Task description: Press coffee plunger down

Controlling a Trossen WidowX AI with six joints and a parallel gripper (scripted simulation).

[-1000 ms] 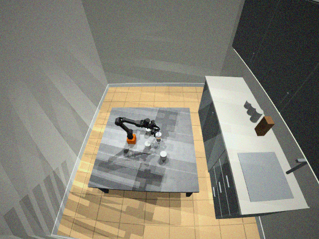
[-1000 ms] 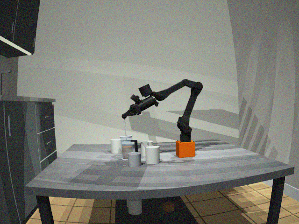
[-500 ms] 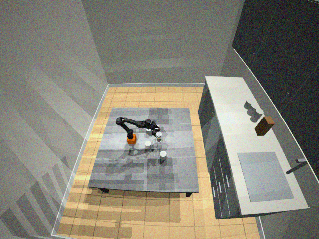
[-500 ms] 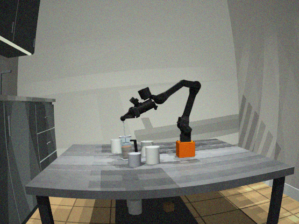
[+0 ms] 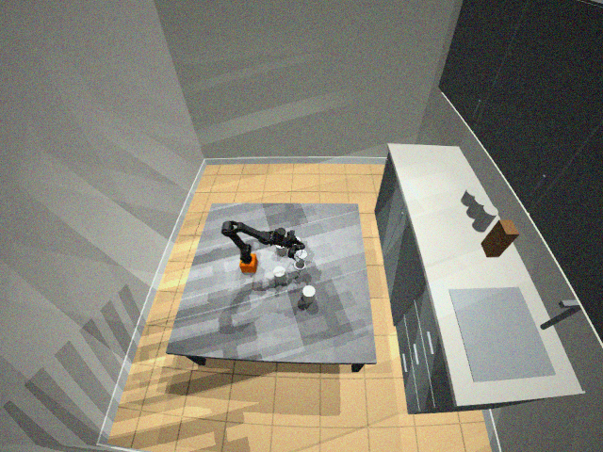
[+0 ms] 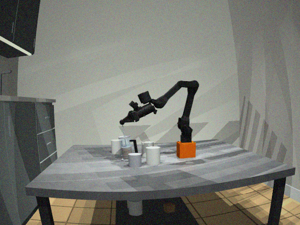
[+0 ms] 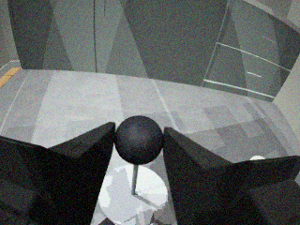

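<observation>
Wrist view, near to far: end effector (image 7: pixel 139 144) is clamped on the plunger knob (image 7: pixel 139 139), one dark finger (image 7: pixel 94 150) touching it at 9 o'clock, the other at 3 o'clock. Knob sits centered between them, no visible gap either side.

Below the knob the thin rod (image 7: pixel 134 182) runs down into the press lid (image 7: pixel 134 202). Rod looks slightly off vertical from this angle, the press itself is tilted. Black handle of the press pokes out at about 7 o'clock.

Exterior view: coffee press (image 6: pixel 125 145) is tilted on the desk (image 6: pixel 169 174), top leaning toward the counter side, plunger partly pressed down, knob well above the glass. Mugs crowd it: one white mug (image 6: pixel 116 146) just beside it on the counter side, a grey mug (image 6: pixel 134 160) in front, a white mug (image 6: pixel 153 155) near that, another one behind. Orange arm base (image 6: pixel 185 149) is well apart, toward 3 o'clock.

Step in hand, my read: grasp is done, press stroke under way. Rod is partly pushed in.

Next move calls for a straight descent along the rod axis, wrist held so the push stays in line with the rod. Any sideways component would lever the tall rod and tip or slide the press into the neighbouring mugs. Push until the knob bottoms near the lid, then open and retreat upward.
</observation>
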